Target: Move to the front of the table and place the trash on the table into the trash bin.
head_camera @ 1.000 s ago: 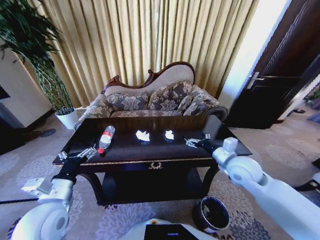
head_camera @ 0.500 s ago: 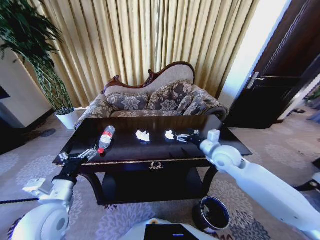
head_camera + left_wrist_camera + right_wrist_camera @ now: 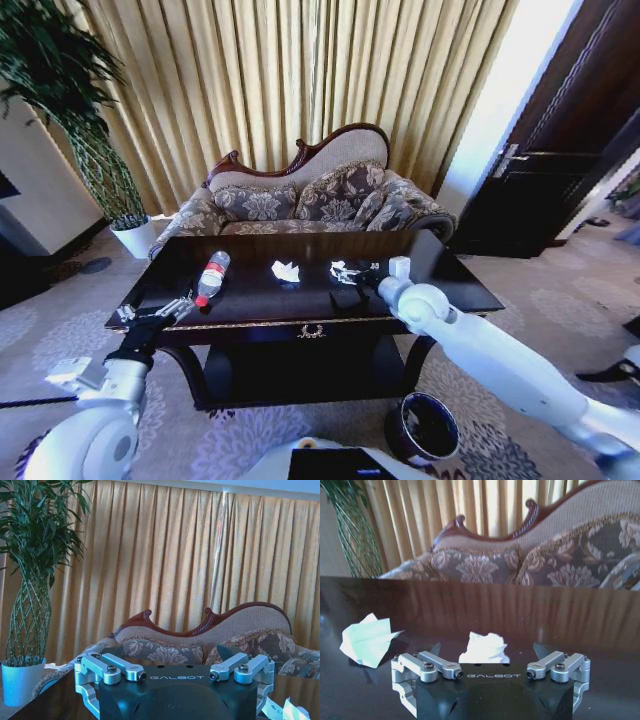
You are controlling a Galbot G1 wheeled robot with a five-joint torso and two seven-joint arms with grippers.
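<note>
On the dark glossy table (image 3: 460, 290) lie a clear bottle with a red cap (image 3: 211, 276) and two crumpled white paper wads. One wad (image 3: 286, 270) sits mid-table; the other (image 3: 340, 267) lies right of it. My right gripper (image 3: 350, 271) reaches that right wad and stands open. In the right wrist view the wad (image 3: 485, 647) lies between the spread fingers of my right gripper (image 3: 487, 654), with the second wad (image 3: 367, 640) off to one side. My left gripper (image 3: 155, 309) hovers open at the table's front left corner. The dark trash bin (image 3: 422, 428) stands on the carpet below the table's right front.
A patterned sofa (image 3: 310, 205) stands behind the table before gold curtains. A tall plant in a white pot (image 3: 134, 236) is at the back left, and a dark door (image 3: 560, 170) at the right. Patterned carpet surrounds the table.
My right arm has swung leftward across the table, bringing its open gripper up to the right paper wad. The left arm and the trash have not moved.
</note>
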